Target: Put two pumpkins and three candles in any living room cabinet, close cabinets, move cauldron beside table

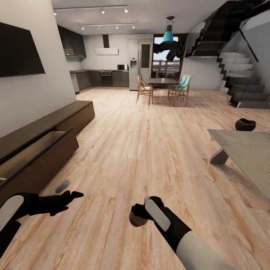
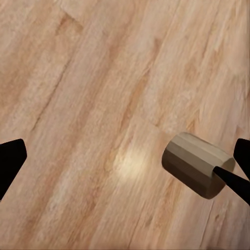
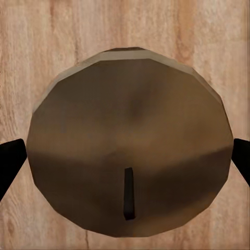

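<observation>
My right gripper (image 1: pixel 138 216) is shut on a stubby tan candle (image 1: pixel 135 221), held low over the plank floor. In the right wrist view the candle (image 3: pixel 130 125) shows its round end with a dark wick, and a black fingertip (image 3: pixel 10 161) sits at each side. My left gripper (image 1: pixel 69 192) hangs open and empty to the left; its wrist view shows that same candle (image 2: pixel 195 164) beyond its fingertips (image 2: pixel 10 164). The dark-brown cabinet (image 1: pixel 45 150) runs along the left wall with its pull-out compartment open. The grey table (image 1: pixel 243 146) stands at right, and the black cauldron (image 1: pixel 245 124) rests on the floor just behind it.
A dining table (image 1: pixel 163 81) with wooden chairs stands far ahead, the kitchen behind it. A staircase (image 1: pixel 240 75) rises at the back right. Light wood floor (image 1: pixel 142 150) stretches between the cabinet and the grey table.
</observation>
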`<state>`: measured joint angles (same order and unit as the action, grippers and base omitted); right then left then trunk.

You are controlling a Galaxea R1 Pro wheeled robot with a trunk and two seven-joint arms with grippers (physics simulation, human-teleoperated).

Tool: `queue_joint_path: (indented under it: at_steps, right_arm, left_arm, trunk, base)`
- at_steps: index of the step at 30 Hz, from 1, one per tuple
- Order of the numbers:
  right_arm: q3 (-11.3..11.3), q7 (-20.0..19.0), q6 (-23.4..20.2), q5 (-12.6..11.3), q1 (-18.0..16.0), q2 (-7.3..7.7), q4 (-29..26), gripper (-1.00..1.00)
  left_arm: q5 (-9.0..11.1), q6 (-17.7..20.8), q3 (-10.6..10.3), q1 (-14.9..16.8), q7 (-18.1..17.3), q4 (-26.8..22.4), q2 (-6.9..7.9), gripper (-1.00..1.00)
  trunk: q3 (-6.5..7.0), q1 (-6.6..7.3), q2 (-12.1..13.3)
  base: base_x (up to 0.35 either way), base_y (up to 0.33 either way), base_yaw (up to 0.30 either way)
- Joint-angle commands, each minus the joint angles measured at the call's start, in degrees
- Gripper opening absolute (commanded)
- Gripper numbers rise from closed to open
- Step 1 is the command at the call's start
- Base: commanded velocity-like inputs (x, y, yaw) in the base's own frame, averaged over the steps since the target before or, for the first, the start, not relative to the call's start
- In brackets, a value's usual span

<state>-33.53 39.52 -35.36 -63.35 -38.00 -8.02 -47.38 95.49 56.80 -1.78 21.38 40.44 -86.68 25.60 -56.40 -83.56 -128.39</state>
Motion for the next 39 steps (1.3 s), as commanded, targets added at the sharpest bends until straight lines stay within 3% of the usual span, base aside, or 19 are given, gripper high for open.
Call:
queue_joint_path:
  at_steps: [1,32,34,39]
  right_arm:
    - [-0.13,0.47,-0.02,-0.46,-0.05,0.02,-0.06,-1.0]
    - [-0.13,0.76,0.09,-0.38,-0.05,-0.05,-0.08,-1.0]
    - [-0.13,0.8,0.13,-0.38,-0.05,-0.01,-0.06,-1.0]
    - [-0.13,0.84,0.1,-0.37,-0.05,-0.03,-0.03,-1.0]
  left_arm:
    - [0.57,-0.02,-0.06,0.03,0.6,-0.06,0.05,1.0]
    - [0.41,-0.08,-0.3,0.06,0.77,0.27,-0.19,1.0]
    - [-1.36,-0.13,-1.47,0.06,2.05,1.66,-0.35,1.0]
    - [-8.29,-0.37,-2.94,0.34,6.55,3.83,-1.77,1.0]
  trunk:
    - [0.13,0.23,0.39]
    - [5.69,7.04,12.82]
    - [6.05,7.48,13.63]
    - [6.95,8.58,15.63]
  base:
    - [0.0,0.0,-0.049]
    - [0.0,0.0,-0.003]
    - [0.0,0.0,0.0]
    - [0.0,0.0,0.0]
